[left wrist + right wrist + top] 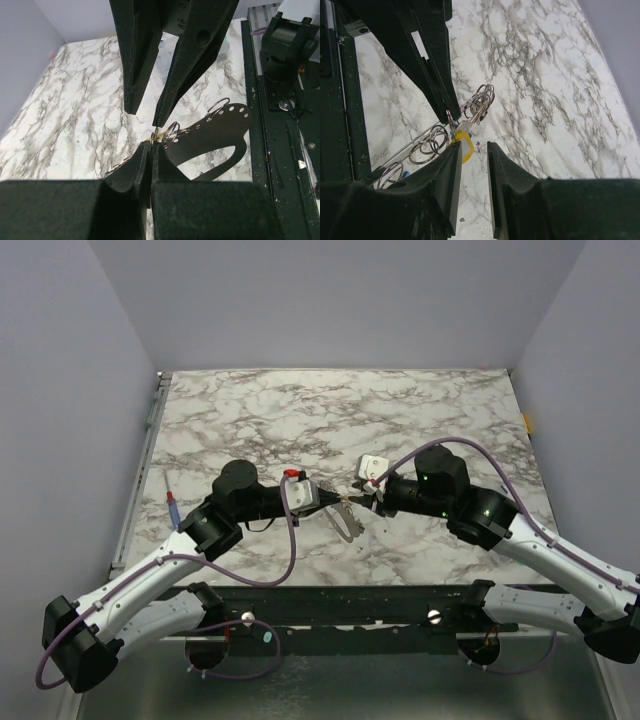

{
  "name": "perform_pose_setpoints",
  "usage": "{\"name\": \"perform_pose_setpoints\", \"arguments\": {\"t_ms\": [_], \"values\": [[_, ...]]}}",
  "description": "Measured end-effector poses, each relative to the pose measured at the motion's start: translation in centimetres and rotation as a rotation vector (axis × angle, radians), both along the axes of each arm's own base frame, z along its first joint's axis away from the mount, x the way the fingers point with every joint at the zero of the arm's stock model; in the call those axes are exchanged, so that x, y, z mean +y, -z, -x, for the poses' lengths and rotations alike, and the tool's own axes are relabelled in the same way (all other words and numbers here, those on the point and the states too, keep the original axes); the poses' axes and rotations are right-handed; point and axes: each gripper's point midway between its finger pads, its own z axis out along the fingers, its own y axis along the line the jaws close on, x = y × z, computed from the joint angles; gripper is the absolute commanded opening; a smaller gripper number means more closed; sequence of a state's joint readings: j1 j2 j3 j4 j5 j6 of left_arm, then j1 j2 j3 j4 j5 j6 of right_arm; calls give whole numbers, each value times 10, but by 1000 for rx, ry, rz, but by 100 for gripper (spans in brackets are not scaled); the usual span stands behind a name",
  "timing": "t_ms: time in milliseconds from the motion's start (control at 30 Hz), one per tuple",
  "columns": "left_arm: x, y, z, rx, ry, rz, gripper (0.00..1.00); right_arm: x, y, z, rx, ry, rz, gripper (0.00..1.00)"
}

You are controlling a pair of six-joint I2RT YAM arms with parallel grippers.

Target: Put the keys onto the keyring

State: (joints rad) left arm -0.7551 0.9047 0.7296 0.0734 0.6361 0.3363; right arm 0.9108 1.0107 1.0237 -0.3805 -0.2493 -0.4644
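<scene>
My left gripper (333,502) is shut on a thin metal keyring (159,134) and holds it above the table. From that ring hangs a perforated metal plate (220,120) carrying more split rings (431,143). My right gripper (472,148) is open. Its left finger lies against a yellow-tagged key (465,148) that hangs at the held ring. Nothing sits between its jaws. A bunch of rings (480,100) hangs just past the left gripper's tips (451,118). Small blue tags (405,174) show among the rings. In the top view the two grippers meet tip to tip, with the right gripper (366,498) facing the left.
A thin red-and-blue stick (172,502) lies at the table's left edge. A white camera mount sits on the right gripper. The black rail (340,602) with the arm bases runs along the near edge.
</scene>
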Motion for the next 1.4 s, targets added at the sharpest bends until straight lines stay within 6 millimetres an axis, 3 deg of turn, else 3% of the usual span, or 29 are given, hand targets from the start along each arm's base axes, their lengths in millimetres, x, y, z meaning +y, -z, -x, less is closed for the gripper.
{"name": "perform_pose_setpoints", "arguments": {"t_ms": [900, 1400], "values": [[3, -4, 1, 0, -10, 11, 0, 7, 4, 15, 46, -81, -3, 43], [3, -6, -1, 1, -24, 16, 0, 12, 6, 20, 91, -103, -16, 41]]}}
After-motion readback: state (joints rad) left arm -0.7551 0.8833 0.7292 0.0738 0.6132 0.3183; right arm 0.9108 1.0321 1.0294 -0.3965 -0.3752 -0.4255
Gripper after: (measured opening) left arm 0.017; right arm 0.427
